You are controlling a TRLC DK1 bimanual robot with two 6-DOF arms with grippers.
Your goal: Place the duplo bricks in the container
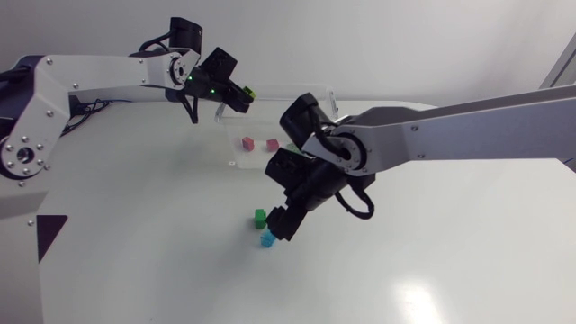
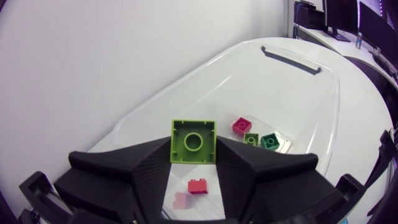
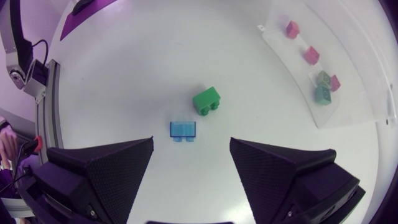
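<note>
Head view: left hand (image 1: 243, 96) over the clear container (image 1: 261, 126); right hand (image 1: 279, 225) low above the white desk (image 1: 162, 261). Left wrist view: fingers (image 2: 249, 168) clamp a lime-green square brick (image 2: 193, 141), hollow underside showing. Right wrist view: hand wide open above a translucent blue brick (image 3: 184, 129) and a green brick (image 3: 207, 101).

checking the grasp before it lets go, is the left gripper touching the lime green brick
Touching. The left wrist view shows the lime green duplo brick clamped between both fingers of the left gripper, one against each side, above the clear container.
</note>
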